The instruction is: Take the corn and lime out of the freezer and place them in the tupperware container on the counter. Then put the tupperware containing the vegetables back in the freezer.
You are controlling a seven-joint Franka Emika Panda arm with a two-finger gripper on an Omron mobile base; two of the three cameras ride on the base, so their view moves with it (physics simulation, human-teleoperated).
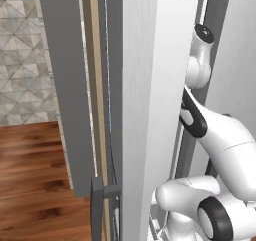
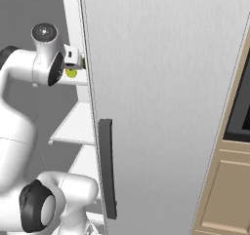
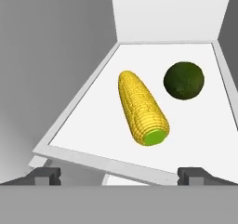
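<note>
Right now I have the gripper (image 3: 119, 175) spread wide just short of the corn (image 3: 141, 108), and a skewed descent could roll it into the lime (image 3: 184, 80) beyond.

floor: dk wood planks (image 1: 30, 185) | wall: grey patterned tile (image 1: 22, 55) | beige cabinet (image 2: 227, 190)

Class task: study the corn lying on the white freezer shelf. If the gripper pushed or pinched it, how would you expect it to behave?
The corn is round in section and tapered, so a side push would probably roll it in a curve, perhaps toward the lime beside it. It looks rigid, so it should not flop when lifted. Its bumpy kernels may help the open gripper hold it.
</note>
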